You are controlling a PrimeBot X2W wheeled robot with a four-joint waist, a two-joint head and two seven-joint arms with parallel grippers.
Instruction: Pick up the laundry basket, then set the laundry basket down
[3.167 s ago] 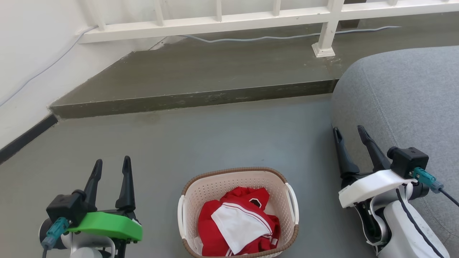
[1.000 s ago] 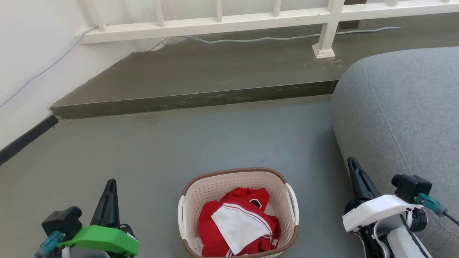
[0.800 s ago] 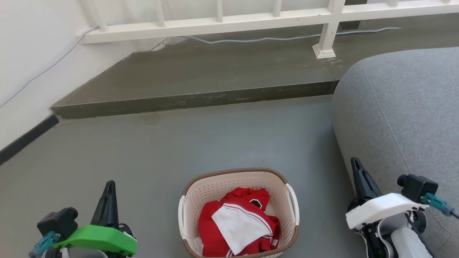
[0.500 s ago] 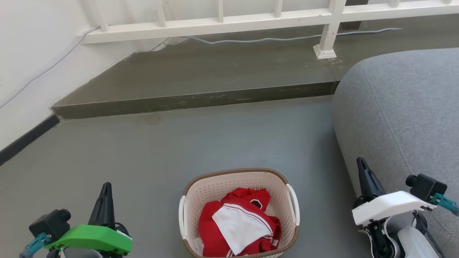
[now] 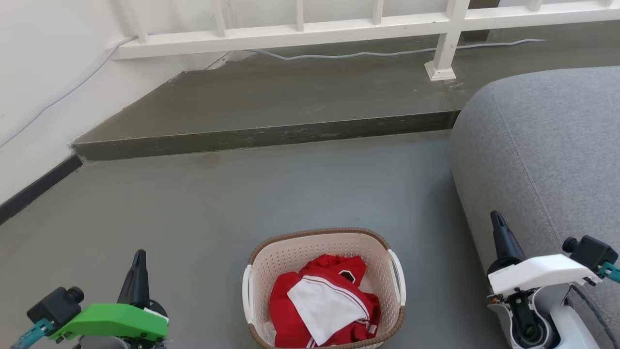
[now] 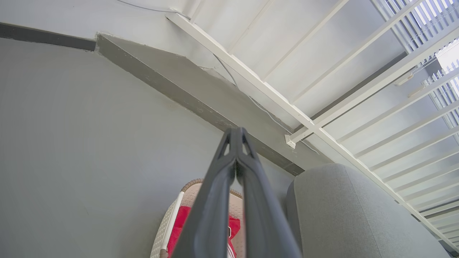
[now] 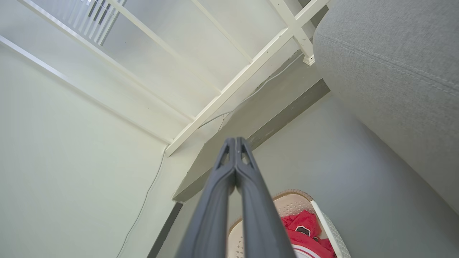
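The laundry basket point(image 5: 300, 254) is sitting upright on the gray floor point(image 5: 290, 194) at the bottom middle of the head view, with a red and white garment point(image 5: 324, 305) lying crumpled inside it. Neither gripper is touching it. The left gripper point(image 5: 139, 257) is hovering to the basket's left, apart from the white side handle point(image 5: 247, 295). Its 2 dark fingers are pressing together tip to tip with nothing between them, as the left wrist view is making plain. The right gripper point(image 5: 495, 218) is hanging to the basket's right, just beside the gray upholstered seat point(image 5: 542, 145). Its 2 fingers are likewise meeting at the tips and holding nothing. Both grippers are pointing away from the robot toward a raised dark step point(image 5: 271, 135). On that step a white railing point(image 5: 300, 31) is standing, and a pale cable point(image 5: 358, 53) is trailing along its base.
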